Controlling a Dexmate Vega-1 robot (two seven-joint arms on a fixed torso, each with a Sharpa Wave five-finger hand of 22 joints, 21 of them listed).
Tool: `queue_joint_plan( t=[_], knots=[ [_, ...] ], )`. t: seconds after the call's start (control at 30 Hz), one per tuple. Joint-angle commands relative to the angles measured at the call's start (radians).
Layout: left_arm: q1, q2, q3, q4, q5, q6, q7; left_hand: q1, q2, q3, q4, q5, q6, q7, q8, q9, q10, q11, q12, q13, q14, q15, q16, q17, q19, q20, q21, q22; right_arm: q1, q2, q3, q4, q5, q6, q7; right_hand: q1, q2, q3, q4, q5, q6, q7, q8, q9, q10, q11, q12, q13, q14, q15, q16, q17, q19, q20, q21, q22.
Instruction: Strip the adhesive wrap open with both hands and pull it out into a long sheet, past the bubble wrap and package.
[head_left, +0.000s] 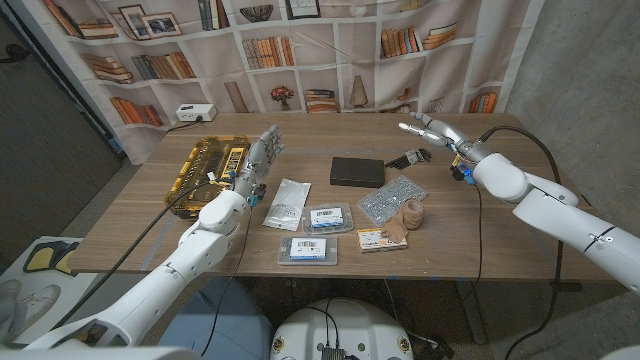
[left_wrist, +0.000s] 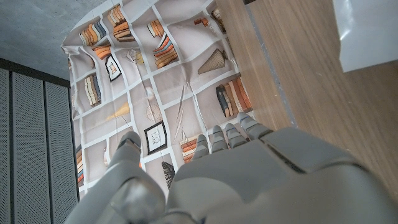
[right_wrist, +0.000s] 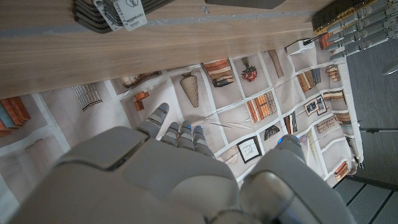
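A tan roll of adhesive wrap stands on the table right of centre, beside a sheet of bubble wrap. A small flat package lies just in front of them. My left hand is raised above the table's left half, fingers apart and holding nothing; the left wrist view looks along the back of my left hand. My right hand hovers over the far right of the table, fingers spread and empty, well behind the roll. Its back, the right hand, appears in the right wrist view.
A yellow organiser case sits at the left. A black box lies at centre, a black clip item near the right hand. A white pouch and labelled plastic boxes lie in front. A bookshelf backdrop hangs behind.
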Motion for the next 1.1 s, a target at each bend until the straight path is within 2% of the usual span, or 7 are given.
queue_joint_plan(
  t=[0.03, 0.37, 0.53, 1.1],
  knots=[
    [0.002, -0.004, -0.003, 0.011, -0.006, -0.01, -0.003, 0.009, -0.001, -0.003, 0.0, 0.004, 0.0, -0.001, 0.009, 0.0, -0.007, -0.005, 0.001, 0.001, -0.012, 0.002, 0.001, 0.003, -0.002, -0.001, 0.004, 0.004, -0.018, -0.023, 0.005, -0.039, -0.037, -0.031, -0.006, 0.02, 0.003, 0.002, -0.014, 0.002, -0.008, 0.002, -0.003, 0.002, -0.008, 0.001, -0.001, 0.003, -0.019, -0.003, -0.001, -0.001, -0.015, 0.004, -0.007, 0.003],
    [-0.004, -0.004, 0.001, 0.011, 0.0, -0.002, -0.001, 0.01, 0.0, -0.003, 0.0, 0.004, 0.002, 0.0, 0.01, 0.0, -0.003, -0.005, 0.003, 0.001, -0.012, 0.002, 0.002, 0.003, -0.003, 0.001, 0.004, 0.004, -0.041, -0.048, 0.025, -0.058, -0.049, -0.035, -0.012, 0.045, 0.002, 0.009, -0.029, 0.003, -0.014, -0.003, -0.004, 0.002, -0.018, -0.004, -0.005, 0.003, -0.029, -0.008, -0.004, -0.002, -0.028, 0.003, -0.011, 0.003],
    [-0.009, -0.009, 0.004, 0.014, 0.001, 0.002, 0.003, 0.01, 0.0, -0.004, 0.0, 0.004, 0.004, 0.001, 0.011, 0.0, -0.003, -0.005, 0.003, 0.001, -0.012, 0.002, 0.002, 0.003, -0.003, 0.001, 0.004, 0.004, -0.046, -0.069, 0.026, -0.083, -0.079, -0.071, -0.008, 0.05, 0.001, 0.01, -0.032, 0.002, -0.021, -0.002, -0.007, 0.002, -0.023, -0.002, -0.006, 0.003, -0.031, -0.007, -0.005, -0.002, -0.03, 0.005, -0.011, 0.003],
    [-0.025, -0.031, 0.016, 0.038, 0.007, -0.001, 0.008, 0.011, 0.002, -0.004, 0.0, 0.004, 0.009, 0.002, 0.012, 0.0, -0.006, -0.004, 0.003, 0.001, -0.013, 0.003, 0.002, 0.003, -0.004, 0.001, 0.005, 0.004, -0.078, -0.103, 0.052, -0.114, -0.106, -0.098, -0.015, 0.064, -0.001, 0.013, -0.04, 0.001, -0.035, 0.0, -0.01, 0.003, -0.04, -0.003, -0.009, 0.003, -0.051, -0.007, -0.009, -0.003, -0.052, 0.009, -0.015, 0.003]
  ],
)
